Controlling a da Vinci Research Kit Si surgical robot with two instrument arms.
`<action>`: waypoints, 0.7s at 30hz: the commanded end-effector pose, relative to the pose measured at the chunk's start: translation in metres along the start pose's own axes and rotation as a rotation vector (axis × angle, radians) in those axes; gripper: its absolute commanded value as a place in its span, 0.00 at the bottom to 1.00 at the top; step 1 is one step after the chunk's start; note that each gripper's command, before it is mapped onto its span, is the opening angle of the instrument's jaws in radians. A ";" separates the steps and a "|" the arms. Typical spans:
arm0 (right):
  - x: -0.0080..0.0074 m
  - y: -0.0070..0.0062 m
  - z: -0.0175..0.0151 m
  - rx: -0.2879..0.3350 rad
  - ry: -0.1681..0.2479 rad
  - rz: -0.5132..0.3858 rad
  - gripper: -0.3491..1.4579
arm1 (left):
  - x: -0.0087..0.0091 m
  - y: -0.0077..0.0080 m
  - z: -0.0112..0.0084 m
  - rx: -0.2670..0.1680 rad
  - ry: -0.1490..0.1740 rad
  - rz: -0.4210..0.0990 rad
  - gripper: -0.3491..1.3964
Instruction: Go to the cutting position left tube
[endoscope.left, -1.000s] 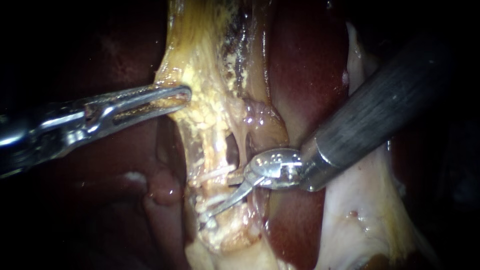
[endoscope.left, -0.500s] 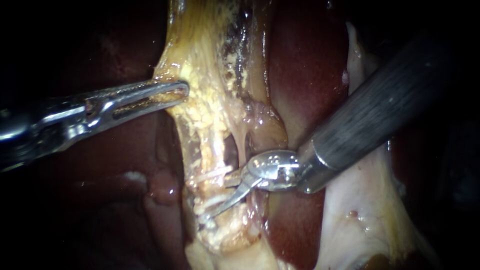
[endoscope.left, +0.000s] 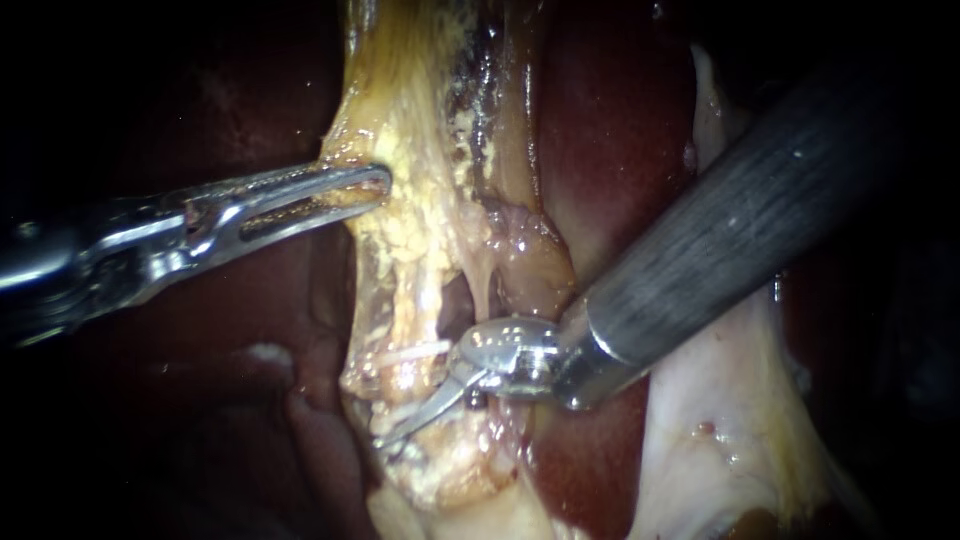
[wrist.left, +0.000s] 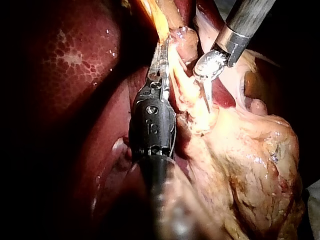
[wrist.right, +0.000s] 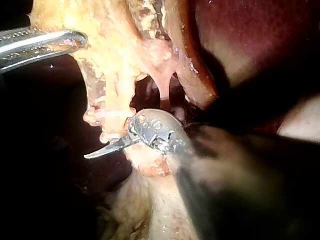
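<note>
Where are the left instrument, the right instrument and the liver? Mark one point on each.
left instrument (endoscope.left: 375, 183): endoscope view, at its jaw tips, shut on yellow tissue (endoscope.left: 420, 200).
right instrument (endoscope.left: 425, 408): endoscope view, on its slim metal tip.
liver (wrist.left: 75, 90): left wrist view, on its mottled red surface.

Left instrument (endoscope.left: 372, 182) grips tissue (endoscope.left: 405, 225) upper left of the left tube (endoscope.left: 402, 310); right instrument (endoscope.left: 420, 412) crosses before it.

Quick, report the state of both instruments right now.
Left instrument: jaws shut on the yellow tissue.
Right instrument: open or shut cannot be told.
</note>
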 end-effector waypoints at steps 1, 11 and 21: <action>0.0000 0.0001 -0.0001 0.000 -0.001 0.008 0.84 | 0.0000 0.0000 0.0000 0.000 0.000 0.000 0.00; -0.0001 0.0002 -0.0004 0.002 0.001 0.044 0.83 | 0.0000 0.0000 0.0000 -0.001 0.000 0.000 0.00; -0.0003 0.0004 -0.0006 0.003 0.001 0.055 0.83 | 0.0000 0.0000 0.0001 -0.001 0.000 0.000 0.00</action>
